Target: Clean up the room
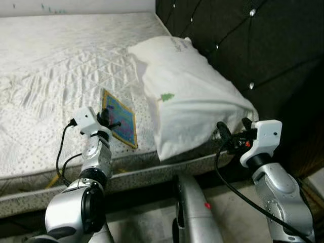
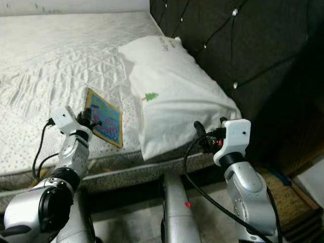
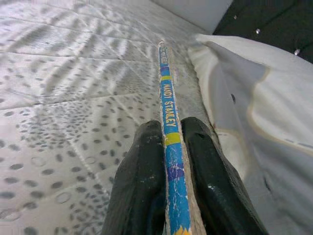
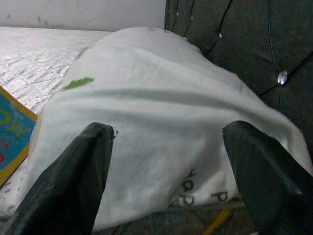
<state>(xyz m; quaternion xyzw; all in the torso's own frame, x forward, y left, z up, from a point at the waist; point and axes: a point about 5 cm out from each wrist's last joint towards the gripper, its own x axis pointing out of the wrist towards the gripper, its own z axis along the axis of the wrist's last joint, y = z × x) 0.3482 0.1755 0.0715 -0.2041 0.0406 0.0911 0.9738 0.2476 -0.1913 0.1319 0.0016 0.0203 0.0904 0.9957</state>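
A thin blue and yellow book (image 1: 120,119) is held tilted up over the white mattress (image 1: 50,66) close to its near edge, beside a white pillow (image 1: 190,96). My left gripper (image 1: 107,120) is shut on the book's near edge; in the left wrist view both black fingers (image 3: 142,186) squeeze the book's spine (image 3: 168,122). My right gripper (image 1: 234,130) stands open at the pillow's near right corner. In the right wrist view its two fingers (image 4: 78,181) are spread wide in front of the pillow (image 4: 156,122), with nothing between them.
A dark tufted headboard (image 1: 243,35) rises behind and to the right of the pillow. The mattress edge (image 1: 142,174) runs across in front of me, with pale floor (image 1: 233,212) below. A strip of white wall (image 1: 76,6) shows beyond the bed.
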